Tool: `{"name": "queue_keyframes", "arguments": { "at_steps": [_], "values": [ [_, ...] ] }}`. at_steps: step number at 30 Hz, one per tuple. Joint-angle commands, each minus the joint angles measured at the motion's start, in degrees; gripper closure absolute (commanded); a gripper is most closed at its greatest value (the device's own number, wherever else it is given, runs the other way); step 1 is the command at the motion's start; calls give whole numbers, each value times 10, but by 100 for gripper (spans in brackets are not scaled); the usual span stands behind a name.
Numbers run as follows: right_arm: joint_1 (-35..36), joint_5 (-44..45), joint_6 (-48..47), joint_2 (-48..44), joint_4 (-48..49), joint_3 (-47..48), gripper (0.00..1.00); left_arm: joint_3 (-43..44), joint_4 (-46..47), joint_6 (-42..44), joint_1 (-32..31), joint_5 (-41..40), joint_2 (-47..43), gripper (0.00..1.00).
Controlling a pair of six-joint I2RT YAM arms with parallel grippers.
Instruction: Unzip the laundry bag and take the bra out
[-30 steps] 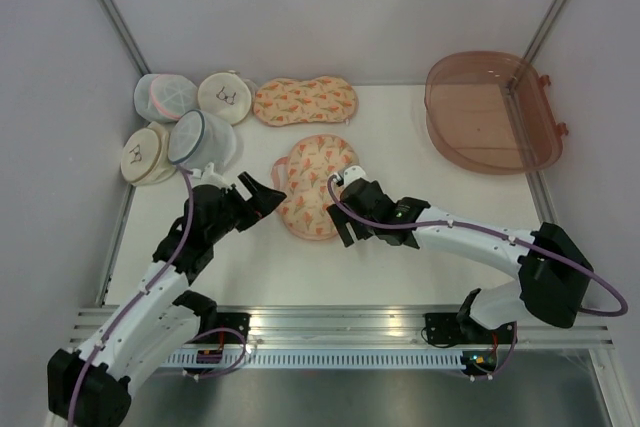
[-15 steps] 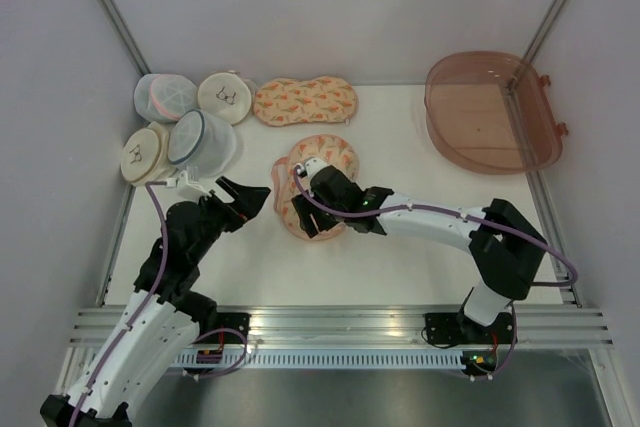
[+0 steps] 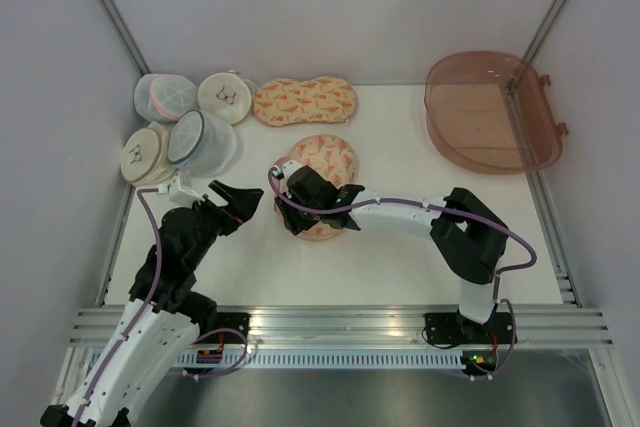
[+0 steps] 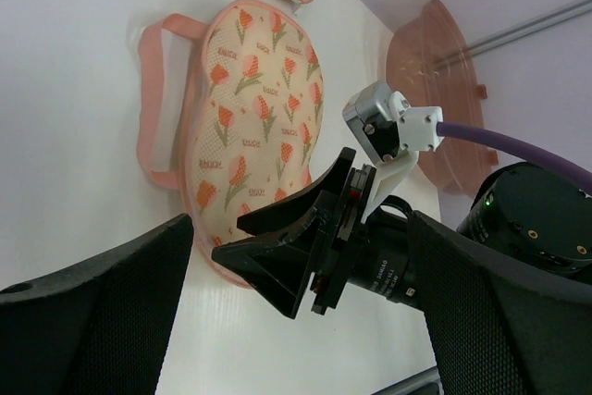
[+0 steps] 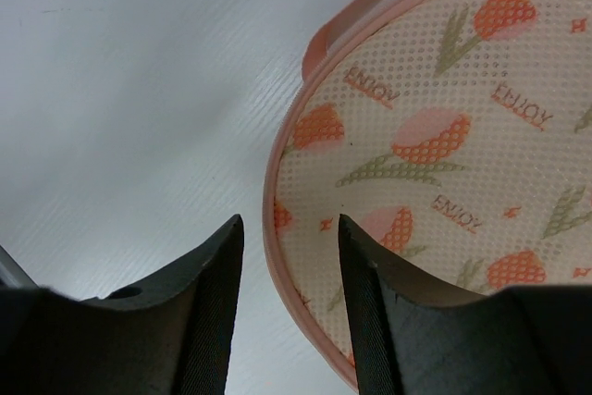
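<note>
The laundry bag [image 3: 330,155] lies at mid-table, its long axis running roughly from 12 to 6 o'clock with a slight lean. The bra is not in sight, and we judge it is still inside.

The right gripper [image 5: 289,247] is the nearer one. It sits over the near lobe, at the bag's 9 o'clock edge. Its fingers [image 5: 208,302] stand half-spread, one on each side of the pink rim [image 5: 277,164]. A gap shows on both sides, so we see no pinch yet. From these fingers the printed panel spreads away toward 1 o'clock, and bare table lies toward 10 o'clock.

The left gripper [image 3: 240,199] hangs at 9 o'clock from the bag, clear of it, with its jaws spread wide and nothing between them.

We cannot make out the zipper pull in any view. We judge the coming move depends on whether the pull lies on the stretch of rim between the right fingers or further along the seam.
</note>
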Motion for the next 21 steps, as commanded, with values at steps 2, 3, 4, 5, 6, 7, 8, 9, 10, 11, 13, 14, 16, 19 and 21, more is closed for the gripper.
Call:
{"name": "queue_keyframes", "arguments": {
  "at_steps": [2, 3, 4, 5, 6, 7, 8, 9, 10, 11, 13, 14, 16, 19, 21],
  "values": [
    [7, -1, 1, 20, 8, 29, 50, 14, -7, 7, 2, -21, -7, 0],
    [9, -1, 1, 25, 7, 29, 50, 16, -9, 7, 2, -21, -7, 1],
    [9, 1, 1, 27, 6, 30, 51, 15, -10, 7, 1, -22, -8, 0],
    [10, 1, 1, 30, 5, 31, 54, 16, -10, 7, 2, -25, -9, 1],
    [10, 4, 0, 35, 5, 33, 55, 16, -11, 7, 1, -26, -10, 1],
    [12, 7, 0, 36, 2, 34, 58, 17, -12, 7, 1, -28, -11, 1],
    [13, 10, 0, 39, 1, 35, 61, 17, -12, 7, 2, -28, -14, 1],
    [15, 12, -1, 43, -2, 36, 72, 17, -14, 7, 1, -29, -15, 0],
    [16, 19, -3, 47, -8, 40, 78, 16, -15, 7, 2, -32, -16, 1],
    [17, 21, -4, 49, -12, 41, 89, 16, -17, 7, 1, -33, -18, 1],
    [18, 27, -6, 49, -15, 39, 99, 14, -18, 7, 2, -33, -19, 1],
    [17, 30, -6, 42, -14, 37, 100, 12, -20, 7, 2, -33, -20, 0],
    [19, 34, -9, 35, -15, 32, 99, 11, -21, 4, 2, -34, -20, 1],
    [18, 41, -11, 12, -12, 19, 100, 10, -21, 4, 2, -35, -22, 1],
    [18, 47, -12, -8, -12, 8, 99, 10, -22, 4, 2, -35, -21, 1]
  ]
}}
